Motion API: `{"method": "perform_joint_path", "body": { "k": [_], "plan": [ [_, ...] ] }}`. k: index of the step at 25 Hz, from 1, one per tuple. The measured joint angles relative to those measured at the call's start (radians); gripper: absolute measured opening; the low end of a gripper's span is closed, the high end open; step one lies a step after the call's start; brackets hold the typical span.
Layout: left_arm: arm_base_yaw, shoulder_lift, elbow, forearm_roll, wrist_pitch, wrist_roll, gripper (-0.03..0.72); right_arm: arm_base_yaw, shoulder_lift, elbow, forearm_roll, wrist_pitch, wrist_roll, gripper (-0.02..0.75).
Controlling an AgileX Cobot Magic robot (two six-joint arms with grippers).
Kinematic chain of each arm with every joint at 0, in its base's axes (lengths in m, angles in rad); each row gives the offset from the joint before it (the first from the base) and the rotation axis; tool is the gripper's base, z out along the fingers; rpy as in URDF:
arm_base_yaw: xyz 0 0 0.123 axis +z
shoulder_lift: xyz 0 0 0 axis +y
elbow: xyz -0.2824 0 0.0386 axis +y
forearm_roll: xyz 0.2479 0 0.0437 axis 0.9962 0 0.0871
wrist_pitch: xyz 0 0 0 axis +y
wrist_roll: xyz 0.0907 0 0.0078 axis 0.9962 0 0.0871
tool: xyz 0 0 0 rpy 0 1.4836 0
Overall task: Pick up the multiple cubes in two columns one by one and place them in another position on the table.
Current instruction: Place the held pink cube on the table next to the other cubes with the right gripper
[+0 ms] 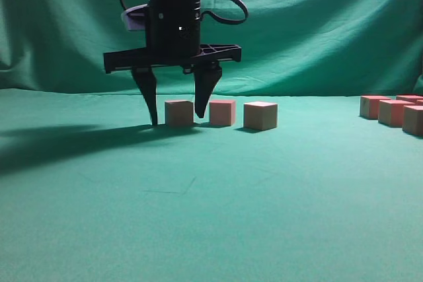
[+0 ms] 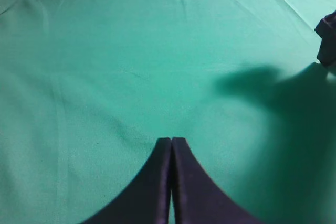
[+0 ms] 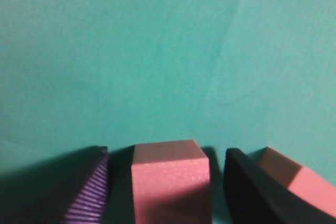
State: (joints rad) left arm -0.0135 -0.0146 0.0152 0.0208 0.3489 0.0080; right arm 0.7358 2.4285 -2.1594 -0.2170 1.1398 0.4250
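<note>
Right gripper down on the green table, fingers wide apart around the first cube – not squeezing it, two more cubes beside, other cubes far right, left gripper closed tight – holding nothing

The exterior frame's right edge is cutting off the rightmost cubes on the table. In the right wrist view, a dark finger is hiding much of the neighbouring cube, and everything is appearing blurred.

exterior: table-height, frontal | wrists: steep, close | shared: perhaps cube
</note>
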Motion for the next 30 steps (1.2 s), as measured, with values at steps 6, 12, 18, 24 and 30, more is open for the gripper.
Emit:
{"method": "perform_joint_path", "body": {
  "k": [6,12,18,24,30],
  "plan": [
    [0.000,0.000,0.000,0.000,0.000,0.000,0.000,0.000,0.000,0.000,-0.014,-0.033,-0.007,0.412],
    [0.000,0.000,0.000,0.000,0.000,0.000,0.000,0.000,0.000,-0.011,-0.105,-0.104,-0.044,0.412],
    [0.000,0.000,0.000,0.000,0.000,0.000,0.000,0.006,-0.006,-0.179,-0.109,-0.044,-0.099,0.412],
    [0.000,0.000,0.000,0.000,0.000,0.000,0.000,0.020,-0.146,-0.315,-0.078,0.095,-0.181,0.438],
    [0.000,0.000,0.000,0.000,0.000,0.000,0.000,0.020,-0.355,-0.310,-0.093,0.120,-0.228,0.438]
  ]
}}
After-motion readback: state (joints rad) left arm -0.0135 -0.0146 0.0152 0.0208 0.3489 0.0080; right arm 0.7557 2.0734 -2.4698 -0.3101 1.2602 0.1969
